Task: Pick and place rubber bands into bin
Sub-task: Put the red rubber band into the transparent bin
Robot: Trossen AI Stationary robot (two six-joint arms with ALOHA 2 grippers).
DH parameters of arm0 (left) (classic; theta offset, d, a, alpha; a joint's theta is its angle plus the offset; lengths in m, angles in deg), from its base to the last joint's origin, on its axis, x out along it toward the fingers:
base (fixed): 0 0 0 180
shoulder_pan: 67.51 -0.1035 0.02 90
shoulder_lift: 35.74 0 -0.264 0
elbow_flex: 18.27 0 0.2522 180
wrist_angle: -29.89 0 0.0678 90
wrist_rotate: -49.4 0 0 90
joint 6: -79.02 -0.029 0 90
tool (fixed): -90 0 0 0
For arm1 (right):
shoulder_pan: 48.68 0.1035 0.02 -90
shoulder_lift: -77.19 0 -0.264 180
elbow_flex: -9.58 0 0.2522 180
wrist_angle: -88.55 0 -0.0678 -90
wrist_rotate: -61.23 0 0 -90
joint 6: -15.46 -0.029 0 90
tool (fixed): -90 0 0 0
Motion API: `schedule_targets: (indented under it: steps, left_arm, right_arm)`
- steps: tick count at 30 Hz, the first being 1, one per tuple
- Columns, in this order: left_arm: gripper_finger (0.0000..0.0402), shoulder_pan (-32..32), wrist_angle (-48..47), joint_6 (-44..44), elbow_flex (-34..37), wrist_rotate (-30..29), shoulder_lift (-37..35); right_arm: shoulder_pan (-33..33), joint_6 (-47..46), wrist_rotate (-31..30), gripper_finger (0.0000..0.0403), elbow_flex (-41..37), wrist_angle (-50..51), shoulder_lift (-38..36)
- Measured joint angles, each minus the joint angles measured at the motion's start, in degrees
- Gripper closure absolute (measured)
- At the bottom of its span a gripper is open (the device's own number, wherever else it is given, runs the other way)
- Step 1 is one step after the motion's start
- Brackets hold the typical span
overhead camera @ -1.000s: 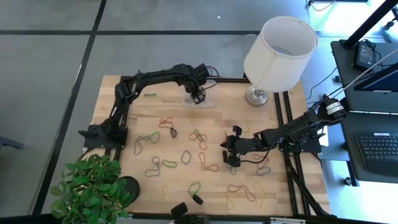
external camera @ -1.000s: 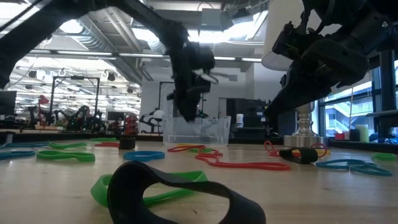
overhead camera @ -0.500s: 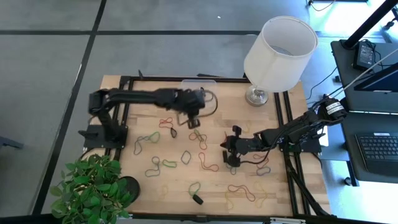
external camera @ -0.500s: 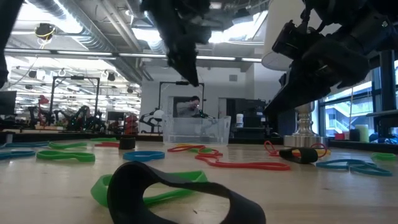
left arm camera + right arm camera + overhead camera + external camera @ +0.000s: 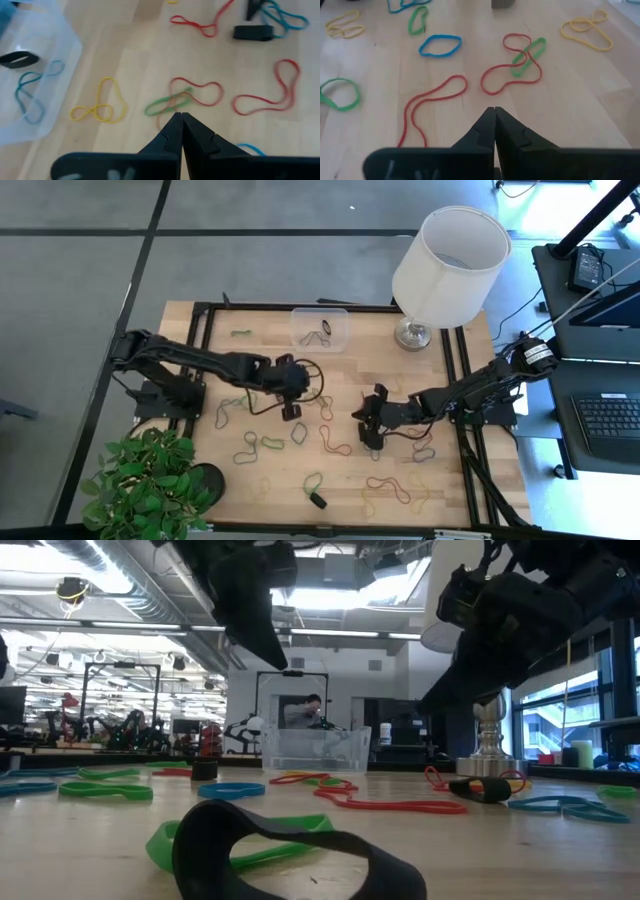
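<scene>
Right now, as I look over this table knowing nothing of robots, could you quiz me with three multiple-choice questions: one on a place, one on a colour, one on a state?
1. Where does the bin stand?
A. at the far edge beside the lamp
B. at the near edge by the plant
C. on the floor

2. In the left wrist view, what colour is the rubber band lying just outside the bin?
A. white
B. yellow
C. purple

3. How are the left gripper fingers?
A. wide open
B. shut on a block
C. shut, holding nothing

Answers: 1 A, the overhead view shows it left of the lamp base; 2 B, a yellow double loop; 3 C, the fingertips meet with nothing between.
</scene>
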Motion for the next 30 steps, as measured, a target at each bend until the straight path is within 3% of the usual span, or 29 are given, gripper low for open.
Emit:
schedule_targets:
  steps: [10, 16, 20, 30]
  left_arm:
    - [0.0398, 4.9, -0.1, -0.3, 0.0, 0.0, 0.0]
    - [0.0398, 6.3, 0.1, -0.3, 0.0, -3.9, 0.1]
    - [0.0400, 6.3, 1.7, -0.4, 1.9, -4.5, 0.1]
    - [0.0400, 5.7, 18.6, -1.5, 14.8, -0.9, 0.1]
  right_arm:
    - [1.2, 0.5, 0.0, 0.0400, 3.5, -1.9, 0.3]
    - [2.3, -0.3, 0.2, 0.0401, 14.9, 19.0, 1.8]
    - [2.3, -1.3, 2.4, 0.0399, 24.0, 33.3, 6.7]
    - [2.4, 3.0, 12.6, 0.0377, 40.6, 46.3, 20.8]
